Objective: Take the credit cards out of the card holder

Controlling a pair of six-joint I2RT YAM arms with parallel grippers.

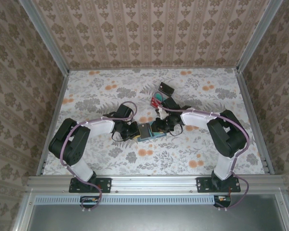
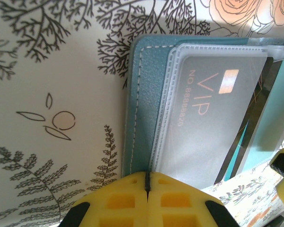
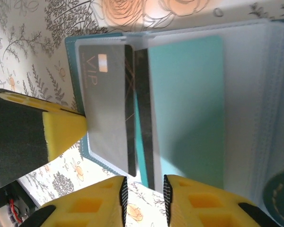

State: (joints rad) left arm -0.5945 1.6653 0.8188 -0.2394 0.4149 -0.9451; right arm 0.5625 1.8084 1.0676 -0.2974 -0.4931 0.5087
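Top external, holder: the card holder [image 1: 145, 131] is laid open at mid-table between the left gripper [image 1: 133, 131] and the right gripper [image 1: 159, 126], judged so that it can be steadied from one side and emptied from the other.
Top external, freed card: a red card [image 1: 156, 99] is seen on the table beyond the holder, apart from it.
Top external, setting: the table [image 1: 101, 96] is covered in a floral print and enclosed by patterned walls [image 1: 149, 29].
Left wrist, grip: the yellow pads [image 2: 128, 198] are pressed together on the holder's near edge, judged to pin it down; a grey card [image 2: 203, 123] is kept in a clear sleeve [image 2: 180, 54].
Right wrist, grip: the fingers are held slightly spread astride the end of a dark-striped card [image 3: 144, 118]; whether contact is made cannot be told.
Right wrist, progress: cards are lodged in the sleeves, so the task is judged unfinished.
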